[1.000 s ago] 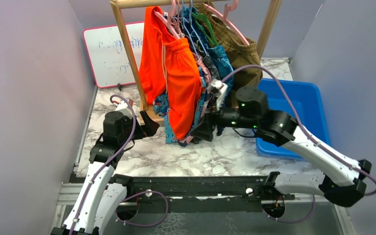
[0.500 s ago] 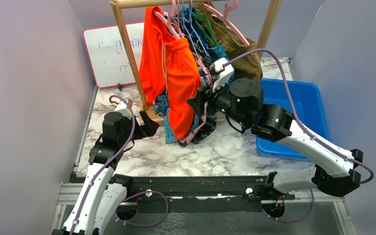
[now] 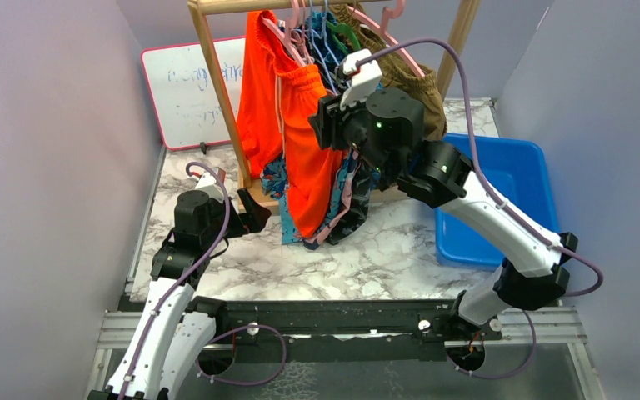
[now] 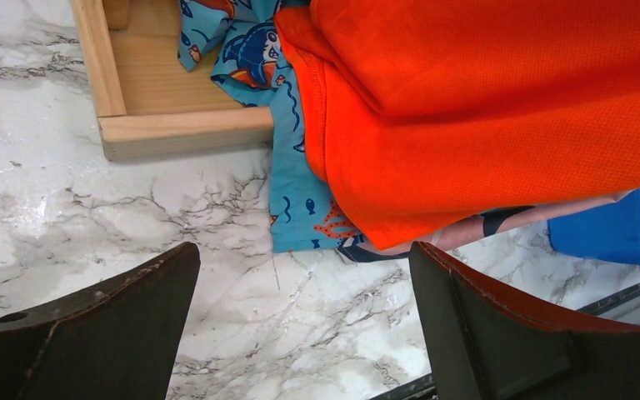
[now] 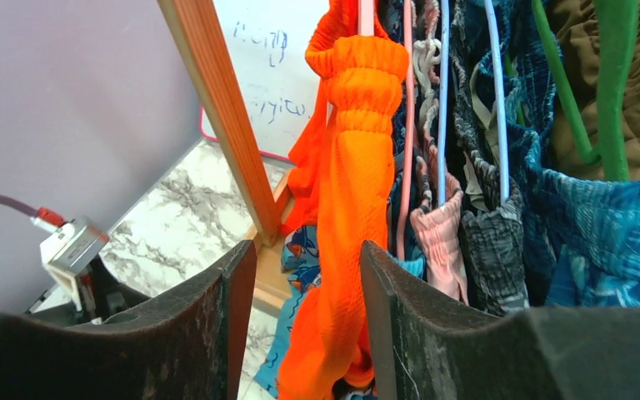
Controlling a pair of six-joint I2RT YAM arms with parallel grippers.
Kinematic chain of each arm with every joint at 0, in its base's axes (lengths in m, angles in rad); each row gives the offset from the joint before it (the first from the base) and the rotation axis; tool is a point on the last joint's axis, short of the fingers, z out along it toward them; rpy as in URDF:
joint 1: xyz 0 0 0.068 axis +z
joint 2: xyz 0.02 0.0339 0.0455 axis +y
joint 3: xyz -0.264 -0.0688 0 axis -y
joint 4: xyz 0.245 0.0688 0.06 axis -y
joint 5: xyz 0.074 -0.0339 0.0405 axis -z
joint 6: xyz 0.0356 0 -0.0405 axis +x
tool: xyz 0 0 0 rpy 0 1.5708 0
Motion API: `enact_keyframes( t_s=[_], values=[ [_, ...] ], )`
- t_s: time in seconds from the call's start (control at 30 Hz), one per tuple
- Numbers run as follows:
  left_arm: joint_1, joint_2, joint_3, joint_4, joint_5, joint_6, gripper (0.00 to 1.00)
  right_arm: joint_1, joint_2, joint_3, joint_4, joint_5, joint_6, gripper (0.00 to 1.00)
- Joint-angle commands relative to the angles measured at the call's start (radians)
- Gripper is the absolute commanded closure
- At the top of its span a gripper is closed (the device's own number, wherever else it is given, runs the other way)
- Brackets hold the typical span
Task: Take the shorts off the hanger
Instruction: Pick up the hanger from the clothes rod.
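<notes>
"Shorts (image 3: 304, 158) first: where were they?"

"The orange pair hung at the front of a crowded wooden rack (image 3: 218, 92). Its gathered waistband sat over a pink hanger (image 5: 365, 17), with other pairs packed just behind."

"And the pincers?"

"The right gripper (image 5: 307, 258) was up beside the orange pair, fingers part-way apart. Orange cloth showed in the gap, but I could not tell whether it touched. The left gripper (image 4: 304, 258) sat low over the table (image 4: 92, 208), fingers spread wide, holding nothing."

"What could have gone wrong?"

"I judged that a pinch might catch the neighbouring cloth too, since it hung so close. A pull might also have dragged the hanger along, with the elastic clinging to it."

"Did the views differ?"

"Yes. Only the right wrist showed the pairs hanger by hanger; overhead they merged into one bunch. The left wrist gave the closest look at the orange hem over a blue cartoon-print pair (image 4: 298, 208) by the rack's foot."
</notes>
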Motion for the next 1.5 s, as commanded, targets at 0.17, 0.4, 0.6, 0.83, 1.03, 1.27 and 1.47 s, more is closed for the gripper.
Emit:
enact_keyframes(
  t_s=[0.17,0.4,0.6,0.83,1.03,1.27,1.47],
  values=[
    [0.006,0.001,0.017,0.025,0.006,0.003,0.01,-0.035,0.032,0.062,-0.048,-0.084,-0.037,0.52],
    [0.005,0.004,0.016,0.024,0.005,0.001,0.01,-0.038,0.093,0.116,-0.111,-0.209,-0.048,0.53],
    [0.005,0.003,0.015,0.023,0.009,0.001,0.01,-0.039,0.182,0.200,-0.123,-0.220,-0.058,0.53],
    [0.005,0.004,0.015,0.024,0.011,0.002,0.01,-0.041,0.239,0.264,-0.095,-0.062,-0.020,0.52],
    [0.005,0.008,0.015,0.025,0.009,0.001,0.01,-0.045,0.252,0.254,-0.018,-0.034,-0.016,0.55],
    [0.005,0.010,0.015,0.025,0.011,0.001,0.01,-0.069,0.369,0.401,-0.071,0.009,-0.005,0.47],
    [0.005,0.011,0.015,0.025,0.013,0.001,0.01,-0.109,0.408,0.439,-0.063,-0.080,-0.005,0.60]
  ],
)
